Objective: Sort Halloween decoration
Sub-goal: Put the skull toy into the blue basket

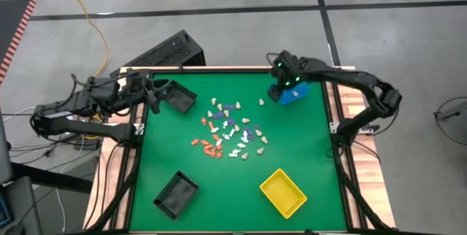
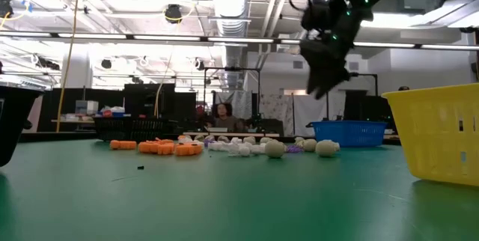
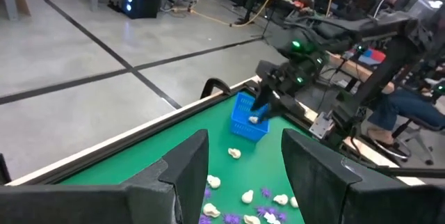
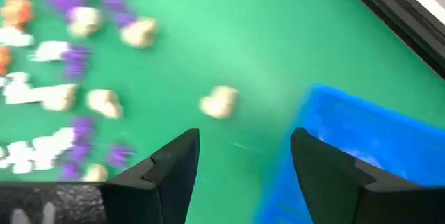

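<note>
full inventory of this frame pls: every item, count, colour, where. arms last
Halloween decoration: dozens of tiny pieces, orange, white, purple and beige, scattered loose mid-table; one beige piece lies in the blue bin.
Blue bin: one, far right corner of the table.
Yellow bin: one, near right part of the table.
Black bins: two, one far left, one near left.
Table: one, green top, wooden edge.
Black box: one, on the floor beyond the table's far left edge.
Person: one, in the room behind, low view.
Left gripper: open, at the far left edge by the black bin.
Right gripper: open, over the blue bin's edge.
</note>
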Motion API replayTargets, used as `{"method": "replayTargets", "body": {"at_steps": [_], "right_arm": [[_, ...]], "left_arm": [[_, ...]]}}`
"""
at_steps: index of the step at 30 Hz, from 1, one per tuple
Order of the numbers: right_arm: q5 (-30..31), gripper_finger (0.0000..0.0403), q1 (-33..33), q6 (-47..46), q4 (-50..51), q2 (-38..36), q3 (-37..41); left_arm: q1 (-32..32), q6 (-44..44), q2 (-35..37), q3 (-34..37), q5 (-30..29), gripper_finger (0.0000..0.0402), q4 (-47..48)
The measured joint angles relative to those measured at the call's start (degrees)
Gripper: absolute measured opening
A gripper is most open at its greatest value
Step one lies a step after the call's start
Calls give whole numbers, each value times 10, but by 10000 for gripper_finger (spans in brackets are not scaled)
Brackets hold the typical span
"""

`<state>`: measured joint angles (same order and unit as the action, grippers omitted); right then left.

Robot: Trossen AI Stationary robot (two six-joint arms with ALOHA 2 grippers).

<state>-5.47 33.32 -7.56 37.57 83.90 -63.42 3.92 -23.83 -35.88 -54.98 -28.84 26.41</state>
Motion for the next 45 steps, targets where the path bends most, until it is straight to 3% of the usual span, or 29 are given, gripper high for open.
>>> {"method": "replayTargets", "body": {"at_steps": [7,13,23,45], "right_arm": [[119,248,-104,-29,-57,54,0],[142,248,-108,-151,-59,120,0],[186,248,-105,-170,-97,186,0],[162,236,-99,-167,-102,219,-3]], "left_arm": [[0,0,-1,0,3,172,3],[0,-15,-1,0,12,172,3],[0,-18,-1,0,12,172,3],[0,-18,-1,0,13,172,4]]}}
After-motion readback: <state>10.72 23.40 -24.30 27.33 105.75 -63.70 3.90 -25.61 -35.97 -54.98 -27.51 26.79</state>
